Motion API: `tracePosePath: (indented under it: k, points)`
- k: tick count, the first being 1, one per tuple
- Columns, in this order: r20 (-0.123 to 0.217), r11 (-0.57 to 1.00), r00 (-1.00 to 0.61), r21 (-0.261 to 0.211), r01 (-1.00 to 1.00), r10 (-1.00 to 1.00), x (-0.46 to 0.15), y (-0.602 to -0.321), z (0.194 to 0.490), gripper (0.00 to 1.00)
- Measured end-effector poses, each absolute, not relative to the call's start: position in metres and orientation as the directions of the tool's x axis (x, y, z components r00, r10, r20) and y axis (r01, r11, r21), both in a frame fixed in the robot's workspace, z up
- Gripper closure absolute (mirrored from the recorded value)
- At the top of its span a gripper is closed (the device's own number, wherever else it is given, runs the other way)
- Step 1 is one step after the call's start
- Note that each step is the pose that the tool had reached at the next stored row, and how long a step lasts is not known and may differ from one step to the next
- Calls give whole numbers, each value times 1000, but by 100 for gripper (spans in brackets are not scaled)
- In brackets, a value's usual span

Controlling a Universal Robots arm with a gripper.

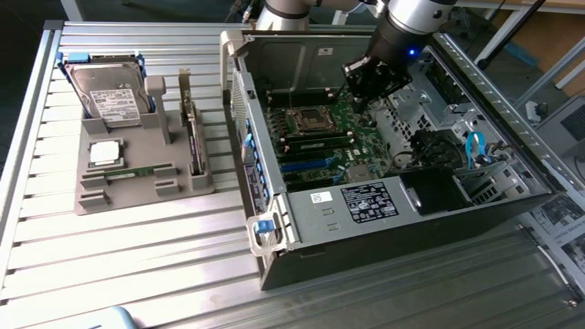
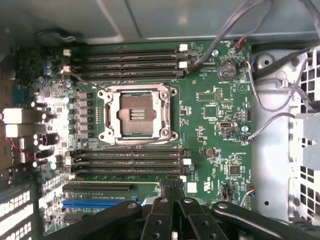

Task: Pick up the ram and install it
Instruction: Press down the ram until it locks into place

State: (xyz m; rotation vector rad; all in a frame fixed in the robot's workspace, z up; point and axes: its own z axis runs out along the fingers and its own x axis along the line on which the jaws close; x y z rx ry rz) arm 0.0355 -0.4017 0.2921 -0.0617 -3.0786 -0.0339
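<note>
A ram [image 1: 128,172], a thin green stick, lies flat in the grey holder tray [image 1: 137,195] at the exterior view's left, far from the arm. My gripper [image 1: 364,90] hangs inside the open computer case [image 1: 384,205], above the green motherboard [image 2: 215,110]. In the wrist view its black fingers [image 2: 161,212] are pressed together with nothing between them, and the gripper [image 2: 173,202] sits just over the memory slots [image 2: 125,162] beside the empty processor socket [image 2: 137,114]. A thin green edge [image 2: 125,175] shows in the slot nearest the fingers; whether it is a seated stick I cannot tell.
The tray also holds a hard drive [image 1: 108,96], a square silver processor [image 1: 105,152] and an upright expansion card [image 1: 191,133]. Grey cables [image 2: 270,100] cross the case near the drive cage [image 2: 305,150]. A blue card slot [image 2: 97,204] lies beside the memory slots.
</note>
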Motion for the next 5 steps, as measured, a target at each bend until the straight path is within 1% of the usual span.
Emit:
tracePosePath:
  k: [5]
  points:
    - [63,999,-997,21,41,40,35,-402,292,89]
